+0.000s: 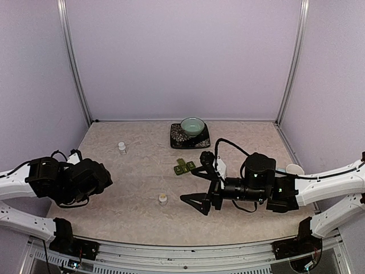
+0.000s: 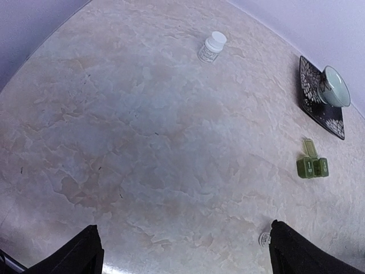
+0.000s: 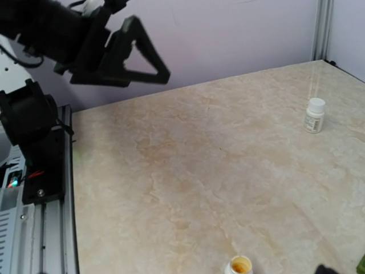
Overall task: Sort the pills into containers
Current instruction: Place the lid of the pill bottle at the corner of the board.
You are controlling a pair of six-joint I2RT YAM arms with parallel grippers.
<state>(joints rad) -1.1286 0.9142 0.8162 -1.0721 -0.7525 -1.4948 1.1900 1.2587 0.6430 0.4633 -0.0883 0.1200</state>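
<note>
I am watching the left gripper (image 2: pixel 183 245) hanging low over the left side of the mottled beige stone-look counter (image 1: pixel 131 182), its arm folded back, fingers (image 2: pixel 85 251) spread wide and holding nothing. I am counting two bottles: one white capped plastic pill bottle (image 1: pixel 122 147) and, nearer, one small open vial (image 1: pixel 163 198) showing orange inside. One dark green strip of three square plastic containers (image 1: pixel 184 166) is lying mid-counter, one lid up. The right gripper (image 1: pixel 189 184) is reaching leftward near it, fingers apart, empty.

White arms (image 1: pixel 333 181), blk wrists (image 1: pixel 255 171), triangular right tool (image 1: pixel 188 184).
</note>
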